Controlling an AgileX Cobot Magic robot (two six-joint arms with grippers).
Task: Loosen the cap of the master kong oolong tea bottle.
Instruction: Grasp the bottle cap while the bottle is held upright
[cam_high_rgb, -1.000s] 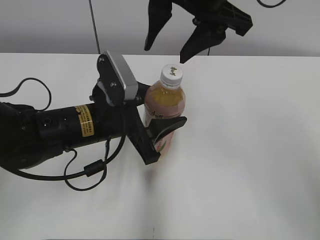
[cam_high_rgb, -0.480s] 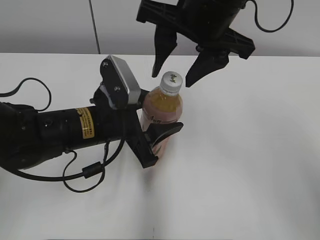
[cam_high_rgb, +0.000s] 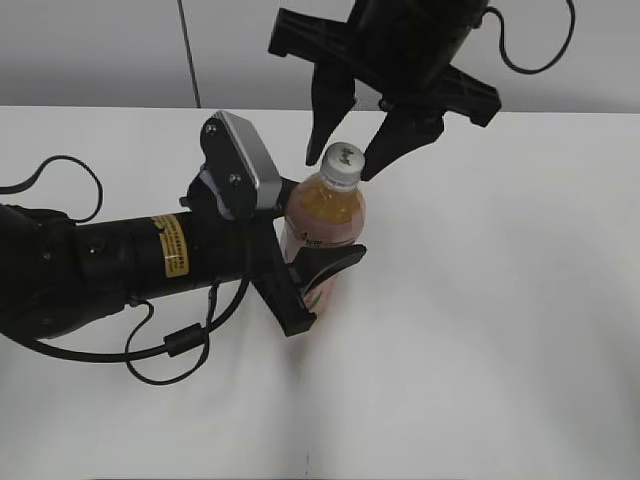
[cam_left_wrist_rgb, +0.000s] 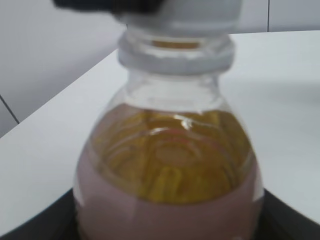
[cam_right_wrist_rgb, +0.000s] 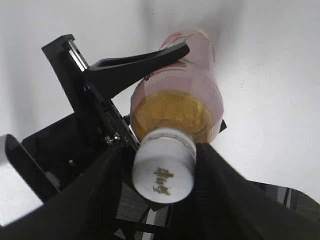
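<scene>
The master kong oolong tea bottle (cam_high_rgb: 325, 215) stands upright on the white table, amber tea above a pink label. My left gripper (cam_high_rgb: 322, 262) is shut on its body from the left. In the left wrist view the bottle (cam_left_wrist_rgb: 170, 165) fills the frame. The white cap (cam_high_rgb: 342, 160) with a small dark mark is on the bottle. My right gripper (cam_high_rgb: 340, 168) comes from above, open, with one finger on each side of the cap. In the right wrist view the cap (cam_right_wrist_rgb: 164, 172) sits between the two dark fingers (cam_right_wrist_rgb: 160, 150), with the right finger close against it.
The white table (cam_high_rgb: 500, 300) stretches to the right and front of the bottle. My left arm with its cable (cam_high_rgb: 120, 265) lies across the left side of the table. A grey wall stands behind the table's far edge.
My right gripper has come down from above onto the bottle's top, and its fingers have narrowed around the cap. The left gripper and bottle shifted slightly down early on.
</scene>
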